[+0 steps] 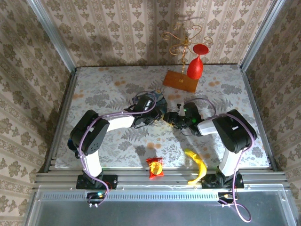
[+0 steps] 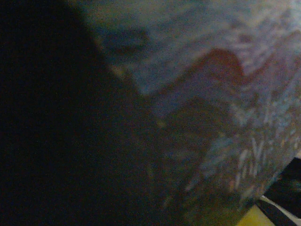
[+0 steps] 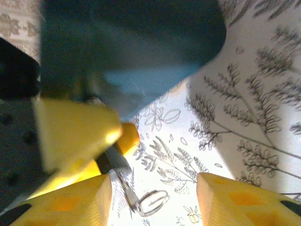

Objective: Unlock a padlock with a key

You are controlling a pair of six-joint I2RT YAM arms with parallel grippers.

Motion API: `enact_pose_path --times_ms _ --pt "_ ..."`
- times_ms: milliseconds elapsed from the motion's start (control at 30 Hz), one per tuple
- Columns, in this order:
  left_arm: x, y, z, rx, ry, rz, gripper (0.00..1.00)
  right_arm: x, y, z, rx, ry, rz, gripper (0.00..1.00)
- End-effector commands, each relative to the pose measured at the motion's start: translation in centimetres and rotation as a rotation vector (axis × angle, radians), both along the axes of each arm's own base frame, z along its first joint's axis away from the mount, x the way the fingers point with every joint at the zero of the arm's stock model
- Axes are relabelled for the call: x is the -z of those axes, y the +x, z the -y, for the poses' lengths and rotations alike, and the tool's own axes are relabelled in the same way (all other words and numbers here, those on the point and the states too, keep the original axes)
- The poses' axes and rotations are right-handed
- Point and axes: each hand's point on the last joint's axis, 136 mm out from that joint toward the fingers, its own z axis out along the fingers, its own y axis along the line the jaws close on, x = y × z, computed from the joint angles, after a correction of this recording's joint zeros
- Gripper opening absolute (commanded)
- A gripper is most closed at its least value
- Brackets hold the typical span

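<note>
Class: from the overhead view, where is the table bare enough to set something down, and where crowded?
Bare: the table far-left, beside the wooden stand; its far-right corner. Crowded: centre, where left gripper and right gripper meet; near edge by snack packet and banana.

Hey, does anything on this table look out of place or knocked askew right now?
The banana and the red snack packet lie at the near edge of the table, partly over the metal rail. They look stray there, away from the work. Nothing looks spilled or broken.
</note>
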Motion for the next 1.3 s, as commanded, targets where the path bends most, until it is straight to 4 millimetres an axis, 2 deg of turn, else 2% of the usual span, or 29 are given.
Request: enact_pose_path --times_ms 0,133,233,500,833,1000,1267 --pt "0.1 -1.4 -0.4 0.014 -0.001 -0.052 0.0 -1.7 0.6 1.4 0.056 -0.036 0.068 0.48" --pt "-0.1 -1.3 -0.3 0.015 -0.005 -0.049 0.0 -2.2 -0.2 2.1 0.059 -0.071 0.079 0.42" --pt "-0.3 -1.2 0.0 0.021 -0.014 -0.047 0.0 -2.4 -0.9 2.1 0.035 -0.076 0.086 0.33" --pt "-0.7 -1.3 0.4 0.029 -0.035 -0.05 0.0 -2.1 -2.7 0.4 -0.055 -0.02 0.085 0.29" --pt "-1.0 -1.2 0.7 0.034 -0.045 -0.05 0.0 -2.0 -2.3 -1.1 -0.081 0.017 0.087 0.24" --pt "-0.9 -1.2 0.6 0.033 -0.047 -0.05 0.0 -1.2 -2.3 -1.3 -0.082 0.012 0.074 0.23" --pt "-0.8 -1.2 0.6 0.033 -0.047 -0.053 0.0 -1.1 -2.1 -2.1 -0.097 0.042 0.078 0.23"
